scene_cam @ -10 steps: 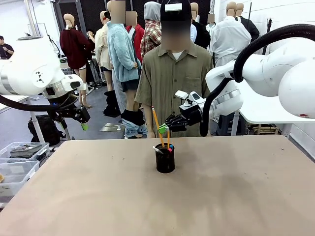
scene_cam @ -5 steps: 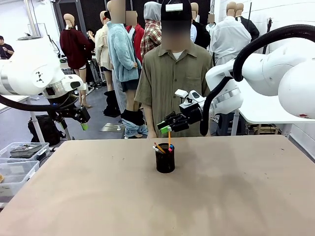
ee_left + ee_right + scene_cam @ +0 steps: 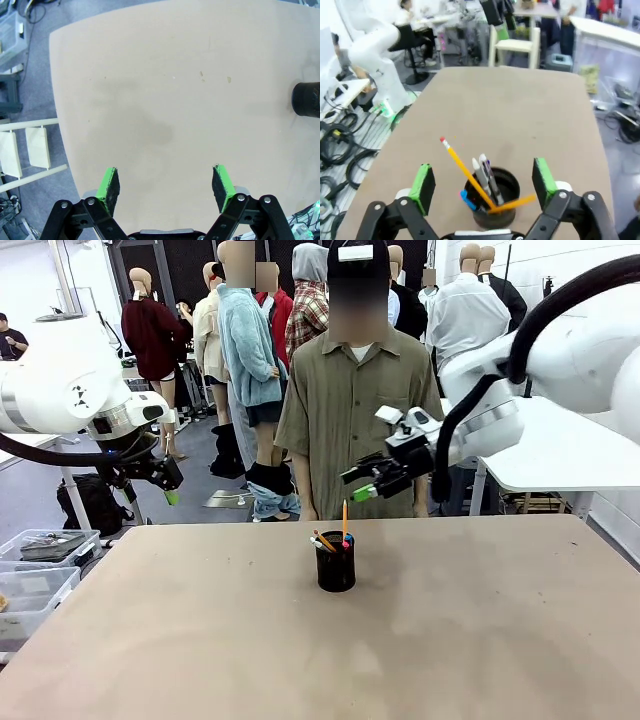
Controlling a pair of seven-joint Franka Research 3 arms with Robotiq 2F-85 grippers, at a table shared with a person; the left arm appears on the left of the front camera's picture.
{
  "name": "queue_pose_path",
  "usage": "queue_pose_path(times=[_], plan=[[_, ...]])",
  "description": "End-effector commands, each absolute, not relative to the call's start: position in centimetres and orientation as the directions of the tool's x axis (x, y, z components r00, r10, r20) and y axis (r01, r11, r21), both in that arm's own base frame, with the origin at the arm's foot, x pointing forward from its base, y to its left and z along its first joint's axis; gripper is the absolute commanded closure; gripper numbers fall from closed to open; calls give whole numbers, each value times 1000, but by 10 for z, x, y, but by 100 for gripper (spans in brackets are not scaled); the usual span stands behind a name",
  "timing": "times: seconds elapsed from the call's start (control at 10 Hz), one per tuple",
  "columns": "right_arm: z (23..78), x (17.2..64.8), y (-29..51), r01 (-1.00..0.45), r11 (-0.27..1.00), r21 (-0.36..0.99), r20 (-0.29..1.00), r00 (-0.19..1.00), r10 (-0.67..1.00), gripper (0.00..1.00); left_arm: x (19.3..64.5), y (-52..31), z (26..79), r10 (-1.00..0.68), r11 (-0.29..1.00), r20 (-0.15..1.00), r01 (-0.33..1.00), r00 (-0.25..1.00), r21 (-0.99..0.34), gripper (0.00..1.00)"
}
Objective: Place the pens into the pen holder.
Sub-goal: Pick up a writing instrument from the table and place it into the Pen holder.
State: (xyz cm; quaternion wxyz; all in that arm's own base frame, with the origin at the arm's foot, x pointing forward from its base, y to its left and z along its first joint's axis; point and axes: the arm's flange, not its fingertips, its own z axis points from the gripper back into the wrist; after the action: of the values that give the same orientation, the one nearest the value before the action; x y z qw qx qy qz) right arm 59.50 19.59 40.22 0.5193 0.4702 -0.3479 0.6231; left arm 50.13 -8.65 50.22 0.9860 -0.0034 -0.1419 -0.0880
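Observation:
The black mesh pen holder [image 3: 336, 568] stands near the middle of the table with several pens [image 3: 334, 538] in it, one orange one upright. My right gripper [image 3: 358, 483] hangs open and holds nothing, above the holder and a little to its right. In the right wrist view its green pads [image 3: 423, 182] flank the holder [image 3: 508, 181] below, where an orange-yellow pencil [image 3: 465, 172] leans among the other pens. My left gripper [image 3: 165, 485] is off the table's far left corner, open and holding nothing [image 3: 166, 186]; the holder [image 3: 306, 99] sits far to its right.
A person [image 3: 355, 400] stands at the far edge of the table, right behind the holder. Clear plastic bins [image 3: 40, 555] sit beside the table's left edge. A white table [image 3: 560, 455] stands at the back right. The tan tabletop [image 3: 200, 640] is bare around the holder.
My right gripper opened and let go of the orange-yellow pencil, which now rests in the holder. The gripper then rose and drew back to the right. The left arm stayed still.

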Motion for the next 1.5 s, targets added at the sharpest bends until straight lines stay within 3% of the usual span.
queue_pose_path(times=[0.0, 0.3, 0.4, 0.8, 1.4], plan=[[414, 557, 159, -998, -44, 45, 933, 26, 359, 3, 500, -84, 502, -184, 982, 287, 188, 940, 15, 4], [423, 538, 93, -982, 118, 146, 901, 181, 395, 3, 500, -84, 502, -184, 982, 287, 188, 940, 15, 4], [423, 531, 73, -949, 228, 219, 895, 288, 340, 3, 500, -84, 502, -184, 982, 287, 188, 940, 15, 4], [440, 525, 35, -612, 617, 496, 686, 711, 155, 3, 500, -84, 502, -184, 982, 287, 188, 940, 15, 4], [490, 517, 47, -242, 882, 403, 414, 908, 60, 3, 500, -84, 502, -184, 982, 287, 188, 940, 15, 4]])
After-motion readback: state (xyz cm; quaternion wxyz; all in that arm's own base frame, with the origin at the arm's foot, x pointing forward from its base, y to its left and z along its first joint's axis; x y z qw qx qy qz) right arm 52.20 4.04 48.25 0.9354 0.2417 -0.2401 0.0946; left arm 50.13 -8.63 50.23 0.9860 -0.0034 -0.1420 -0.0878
